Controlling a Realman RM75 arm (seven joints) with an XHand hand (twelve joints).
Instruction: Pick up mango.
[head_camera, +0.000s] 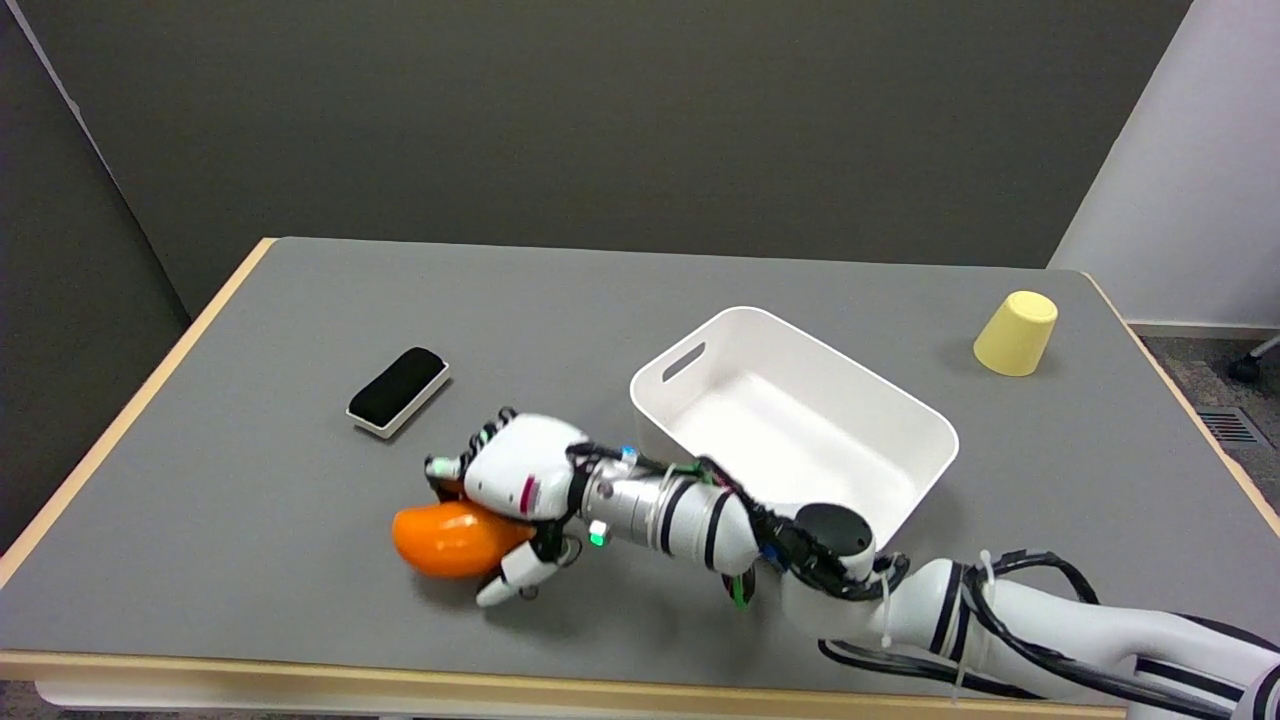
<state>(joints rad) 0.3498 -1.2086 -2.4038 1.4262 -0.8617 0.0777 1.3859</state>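
Mango (445, 540) lay on the grey table (250, 480) near its front edge, left of the white bin (900, 410), and my right hand (520, 480) sat over its right end, fingers curled round the far side and thumb under the near side, touching it but whether the grip was firm I couldn't tell. I judged the good move was to squeeze evenly, then lift straight up. Eraser (397, 390) and yellow cup (1016, 334) stood well apart, no obstruction.

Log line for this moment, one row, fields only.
task: pick up mango | right hand: wrapped around mango | mango: on table, lift not evident | nearby: bin, eraser, cup
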